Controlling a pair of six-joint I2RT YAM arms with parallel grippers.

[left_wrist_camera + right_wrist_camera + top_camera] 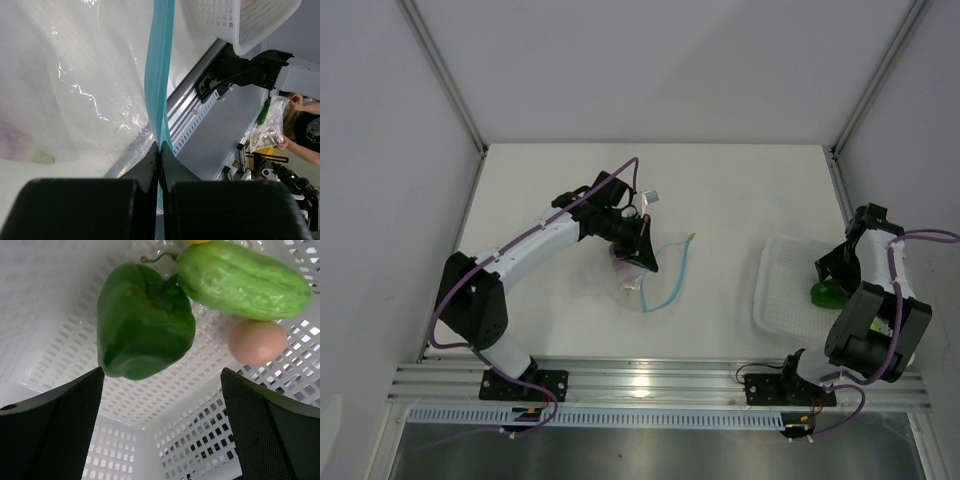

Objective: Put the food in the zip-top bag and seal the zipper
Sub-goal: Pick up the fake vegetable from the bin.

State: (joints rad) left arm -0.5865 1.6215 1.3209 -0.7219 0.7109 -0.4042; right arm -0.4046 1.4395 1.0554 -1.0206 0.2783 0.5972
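Zip-top bag: clear floppy zip-top bag [660, 285] lies crumpled on the white worktop [740, 200], spread just below and to the right of the left hand [644, 260] in the top view.
Zipper: light-blue zipper strip [160, 75] runs straight up and away from the left hand's fingertips. From above it curves out in a loop on that hand's right.
Open room: a stretch of bare worktop separates the bag from the white perforated plastic basket [775, 290], which sits well apart to the right. Grey side walls [380, 150] stand at the worktop's edges.
Left hand: fingers pressed together on the zipper strip, pinching it flat.
Through the film: pale purple piece with a green tip [20, 145], left of the left hand's fingers. I cannot tell whether it is inside the bag or behind it.
Right hand [160, 400]: spread wide, holding nothing, down inside the basket with its walls on every side.
Food ahead of the right hand: glossy dark-green pepper-shaped piece [145, 325] between the two fingers and just beyond them, touching neither.
Further right: light-green ridged oval piece [245, 280] just beside the pepper's stem, with a pinkish egg-shaped piece [257, 342] close against its underside, ahead of the right finger.
Top edge: sliver of a yellow-orange piece [197, 241], mostly out of view.
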